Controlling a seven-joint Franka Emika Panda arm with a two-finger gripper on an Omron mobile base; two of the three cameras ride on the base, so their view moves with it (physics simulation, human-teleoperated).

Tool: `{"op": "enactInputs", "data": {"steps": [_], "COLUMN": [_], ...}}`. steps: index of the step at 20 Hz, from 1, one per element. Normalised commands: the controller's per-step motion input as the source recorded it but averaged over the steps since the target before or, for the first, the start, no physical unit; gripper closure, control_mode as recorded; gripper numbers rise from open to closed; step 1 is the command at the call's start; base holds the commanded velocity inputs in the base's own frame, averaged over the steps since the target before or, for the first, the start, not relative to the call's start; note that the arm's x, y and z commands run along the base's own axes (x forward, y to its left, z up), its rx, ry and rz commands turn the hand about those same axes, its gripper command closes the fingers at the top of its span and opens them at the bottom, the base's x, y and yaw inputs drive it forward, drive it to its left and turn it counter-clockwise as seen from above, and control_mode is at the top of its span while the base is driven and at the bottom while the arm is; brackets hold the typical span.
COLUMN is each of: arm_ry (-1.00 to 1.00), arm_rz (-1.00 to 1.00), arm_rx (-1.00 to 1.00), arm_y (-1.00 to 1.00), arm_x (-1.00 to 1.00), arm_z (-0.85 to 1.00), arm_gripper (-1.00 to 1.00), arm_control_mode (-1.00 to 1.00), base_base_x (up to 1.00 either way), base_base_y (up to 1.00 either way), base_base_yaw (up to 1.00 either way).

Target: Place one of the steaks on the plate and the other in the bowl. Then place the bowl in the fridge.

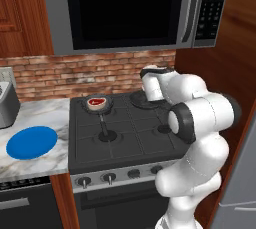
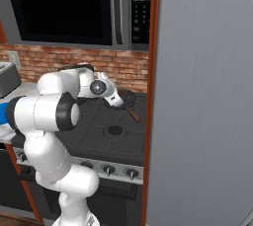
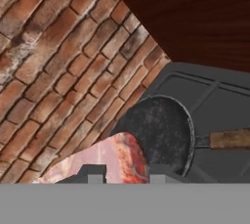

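Note:
My gripper (image 3: 127,175) is shut on the pale pink steak (image 3: 117,155), which sits between the two finger tips above an empty black frying pan (image 3: 161,127) at the stove's back right. From the right base view, the gripper (image 2: 117,102) hovers just over that pan (image 2: 127,97). The dark red steak (image 1: 97,103) lies in a second pan at the back left burner. Left of the stove, the blue plate (image 1: 31,142) rests empty on the marble counter. The fridge (image 2: 207,101) stands shut to the right. The bowl is out of view.
A microwave (image 1: 125,8) hangs low over the stove (image 1: 125,138), and a brick wall (image 3: 58,71) runs behind it. A grey appliance (image 1: 6,100) stands at the counter's far left. The pan's wooden handle (image 2: 134,115) points toward the front.

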Motion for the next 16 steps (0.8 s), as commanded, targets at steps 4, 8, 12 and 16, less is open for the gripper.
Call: {"op": "enactInputs", "data": {"steps": [4, 8, 12, 16], "arm_ry": [-0.01, 0.01, 0.12, 0.26], "arm_rz": [0.00, 0.00, 0.00, 0.00], "arm_rx": [0.00, -0.02, -0.03, 0.00], "arm_y": [0.00, 0.00, 0.00, 0.00], "arm_x": [-0.76, -0.67, -0.46, -0.29], "arm_z": [0.58, 0.84, 1.00, 1.00], "arm_gripper": [1.00, 1.00, 1.00, 1.00], "arm_control_mode": [-1.00, -1.00, -1.00, -1.00], "base_base_x": [0.00, 0.00, 0.00, 0.00], "base_base_y": [0.00, 0.00, 0.00, 0.00], "base_base_yaw": [0.00, 0.00, 0.00, 0.00]}}
